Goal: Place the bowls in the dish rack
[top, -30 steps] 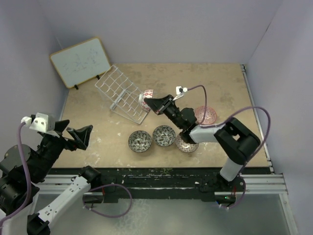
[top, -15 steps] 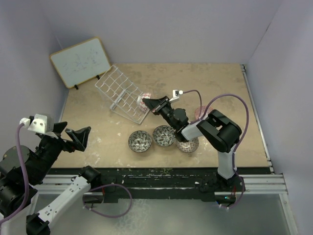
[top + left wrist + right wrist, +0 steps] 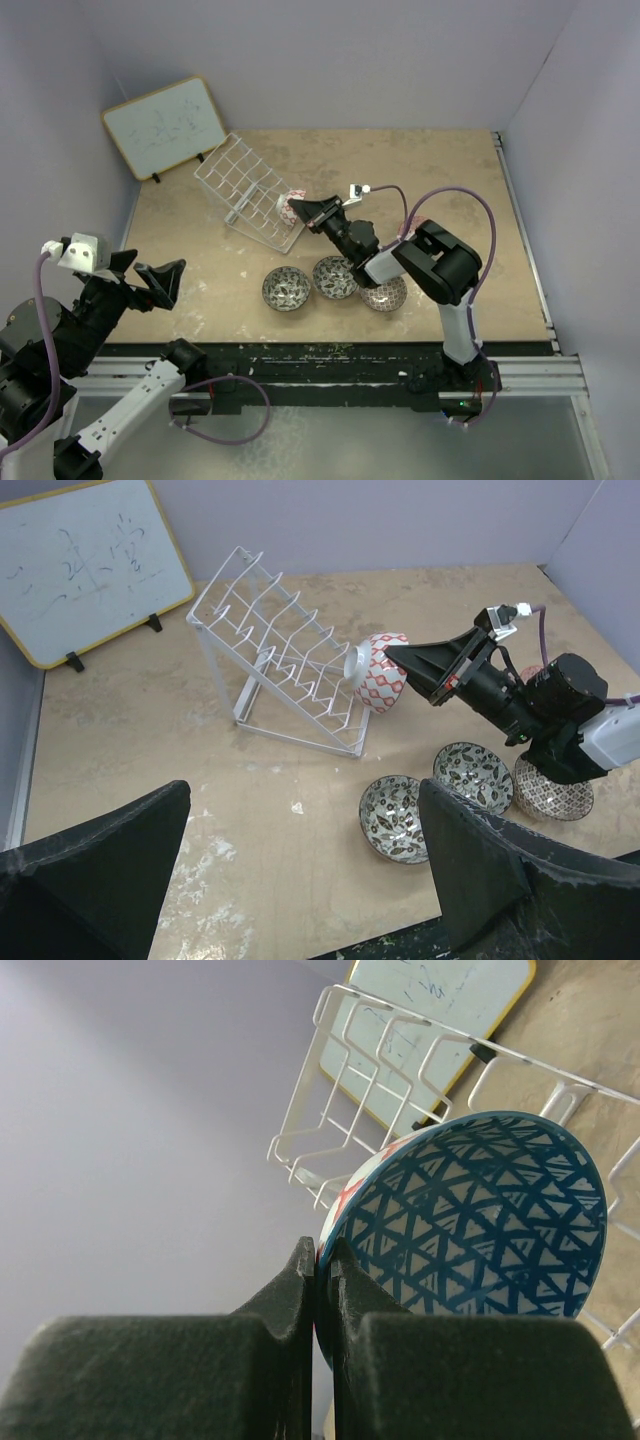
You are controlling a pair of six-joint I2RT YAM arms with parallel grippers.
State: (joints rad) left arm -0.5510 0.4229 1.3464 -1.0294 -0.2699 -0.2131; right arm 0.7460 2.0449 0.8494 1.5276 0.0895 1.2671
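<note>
My right gripper (image 3: 303, 211) is shut on the rim of a bowl (image 3: 294, 206) with a blue triangle pattern inside (image 3: 480, 1225) and a red-and-white outside (image 3: 383, 672). It holds the bowl on edge at the right end of the tilted white wire dish rack (image 3: 248, 188), with the bowl's foot by the wires (image 3: 300, 655). Three patterned bowls sit in a row on the table (image 3: 286, 288) (image 3: 335, 277) (image 3: 385, 294). My left gripper (image 3: 305, 790) is open and empty, hovering over the table's near left (image 3: 148, 272).
A wood-framed whiteboard (image 3: 165, 125) leans on the back left wall behind the rack. The right arm's forearm lies low over the row of bowls. Purple walls enclose the table on three sides.
My right gripper has lowered the bowl a little at the rack's right end, and the arm has folded in further. The left arm has barely moved.
</note>
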